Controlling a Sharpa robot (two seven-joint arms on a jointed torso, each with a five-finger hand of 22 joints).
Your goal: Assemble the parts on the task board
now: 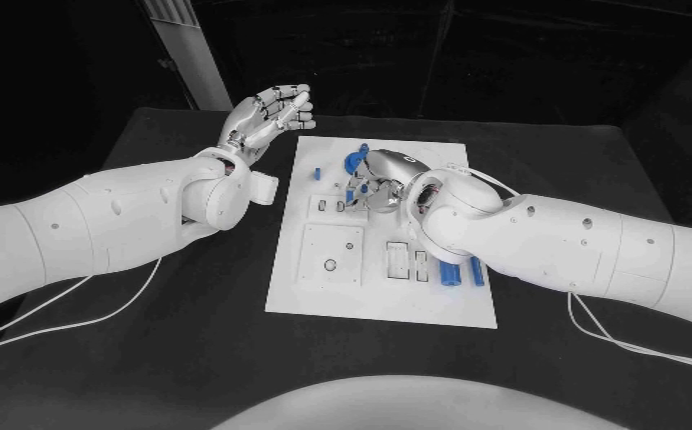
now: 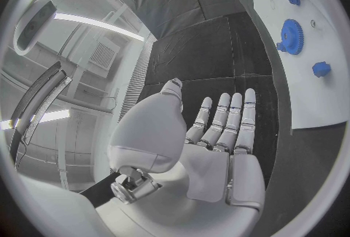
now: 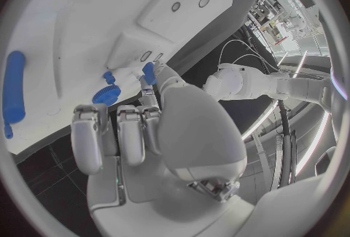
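Fingertips (image 3: 148, 73) of the right hand (image 1: 387, 178) pinch a small blue part (image 3: 149, 69) and hold it right against the white task board (image 1: 335, 285), close to a pair of small slots (image 3: 150, 56) just ahead of the tips. My reading is that the part is held end-on like this so it can be pushed down into one of those holes, with the other fingers curled in behind the pinch, out of the way. Whether it has already entered a slot I cannot tell, since the fingers hide its lower end.

Just beside the pinching tips stands a blue gear (image 3: 107, 96) with a small blue peg (image 3: 108, 77) next to it (both look already seated on the board). Farther off from the fingers lies a long blue rod (image 3: 14, 90), flat on the board and untouched, and more blue pieces (image 1: 450, 273) lie back by the right wrist, so several parts probably remain to be fitted.

Well apart from all this, the left hand (image 1: 270, 118) hovers off the board's edge above the black table (image 1: 173, 350), fingers straight, side by side and holding nothing. It seems parked there so the working hand has the board to itself.
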